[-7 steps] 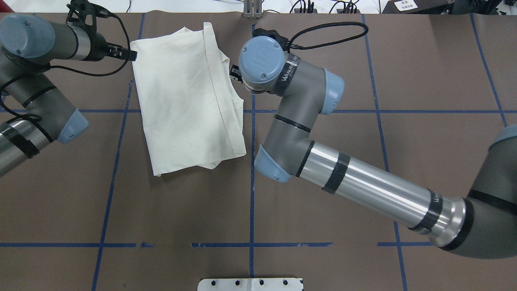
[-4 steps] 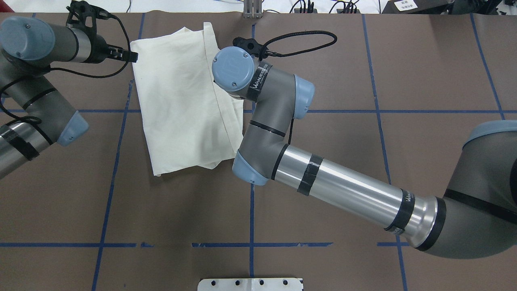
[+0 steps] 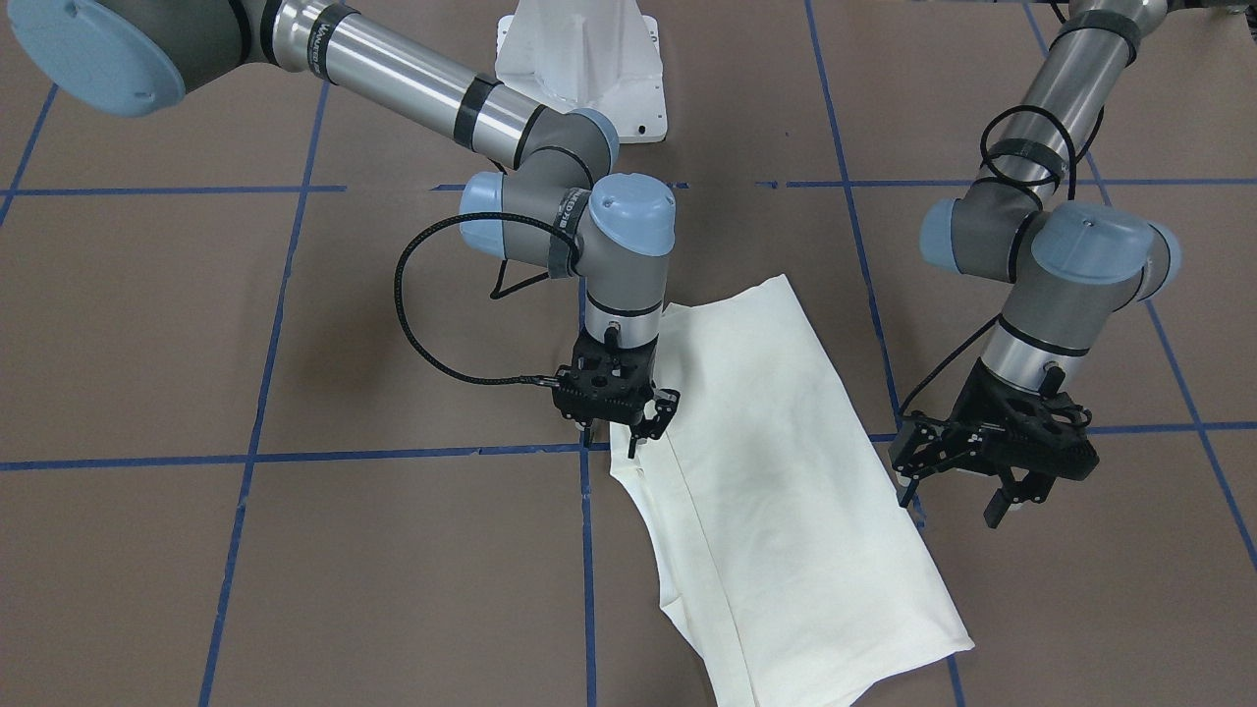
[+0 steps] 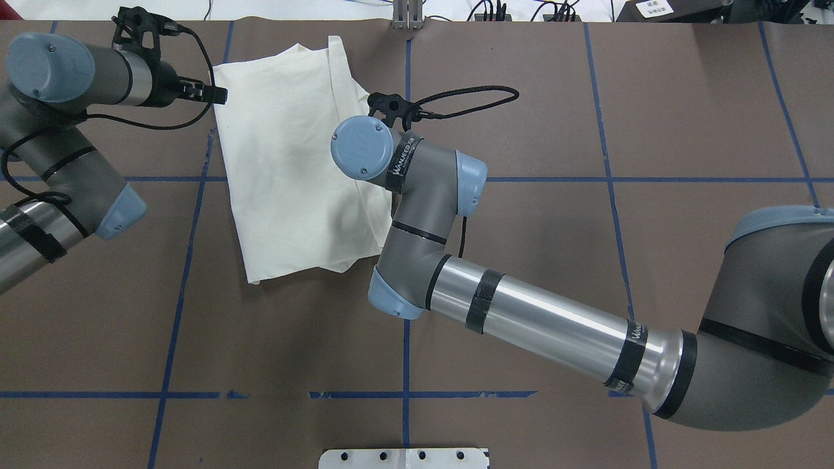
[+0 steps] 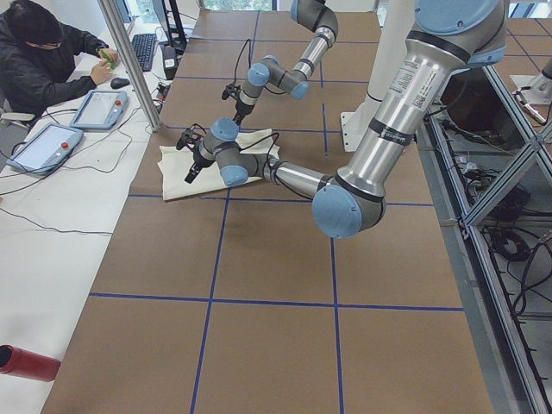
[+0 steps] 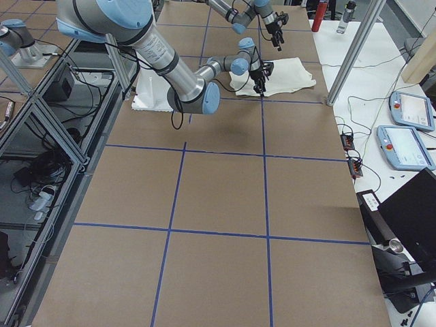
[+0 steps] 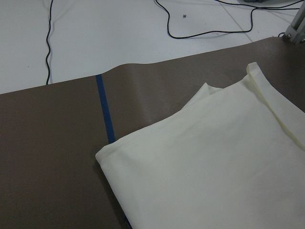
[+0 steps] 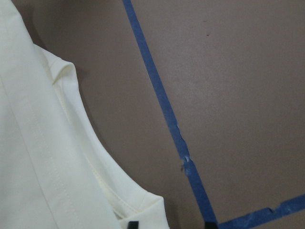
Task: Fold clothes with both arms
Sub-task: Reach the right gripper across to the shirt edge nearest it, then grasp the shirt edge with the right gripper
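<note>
The cream shirt [image 3: 786,471] lies folded on the brown table, plain side up, with no print showing. It also shows in the overhead view [image 4: 287,163] and both wrist views [image 7: 214,171] [image 8: 38,157]. My right gripper [image 3: 614,430] is open and low at the shirt's edge by the neckline fold. One fingertip is over the cloth and the other over the table by the blue tape. In the overhead view it is hidden under its wrist [image 4: 361,146]. My left gripper [image 3: 955,496] is open and empty, hovering beside the shirt's opposite edge near its far corner [image 4: 218,96].
Blue tape lines [image 4: 405,326] cross the brown table cover. The white base mount [image 3: 579,59] stands at the robot's side. An operator [image 5: 43,60] sits at a white side table with tablets [image 5: 99,108]. Bottles [image 6: 320,13] and a metal post [image 6: 354,48] stand past the table's far edge.
My right arm has swung toward the shirt and nearer the robot, and its wrist now covers the shirt's right edge. My left gripper has edged slightly toward the shirt's corner.
</note>
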Action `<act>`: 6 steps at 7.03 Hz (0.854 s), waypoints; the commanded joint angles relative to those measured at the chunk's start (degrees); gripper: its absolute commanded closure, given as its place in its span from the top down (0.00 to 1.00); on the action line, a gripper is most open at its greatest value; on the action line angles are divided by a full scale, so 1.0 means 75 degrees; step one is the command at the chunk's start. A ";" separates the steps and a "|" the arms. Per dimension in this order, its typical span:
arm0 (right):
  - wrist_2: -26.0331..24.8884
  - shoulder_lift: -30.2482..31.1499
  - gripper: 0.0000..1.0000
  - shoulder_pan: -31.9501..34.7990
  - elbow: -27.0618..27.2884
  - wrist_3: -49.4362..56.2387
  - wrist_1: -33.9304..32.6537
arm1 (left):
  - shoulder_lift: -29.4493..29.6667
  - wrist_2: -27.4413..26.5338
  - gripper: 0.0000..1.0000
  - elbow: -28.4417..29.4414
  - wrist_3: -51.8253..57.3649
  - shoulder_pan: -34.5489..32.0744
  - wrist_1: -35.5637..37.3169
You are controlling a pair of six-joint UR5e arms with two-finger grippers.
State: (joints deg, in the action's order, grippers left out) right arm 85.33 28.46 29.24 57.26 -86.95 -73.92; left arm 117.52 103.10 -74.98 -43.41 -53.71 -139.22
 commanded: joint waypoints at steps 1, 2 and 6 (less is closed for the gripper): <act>-0.0115 -0.0033 0.49 -0.0102 -0.0065 0.0003 0.0001 | -0.0002 0.0000 1.00 0.0013 -0.0001 0.0002 0.0000; -0.0161 -0.0033 0.49 -0.0126 -0.0076 0.0003 0.0001 | -0.0002 0.0000 1.00 0.0013 -0.0001 0.0002 0.0000; -0.0232 -0.0033 0.49 -0.0208 -0.0111 -0.0032 0.0001 | -0.0002 0.0000 1.00 0.0036 0.0011 0.0002 0.0000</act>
State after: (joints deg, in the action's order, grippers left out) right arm 83.64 28.22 27.81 56.44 -87.09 -73.85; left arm 117.51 103.10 -74.79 -43.33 -53.70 -139.22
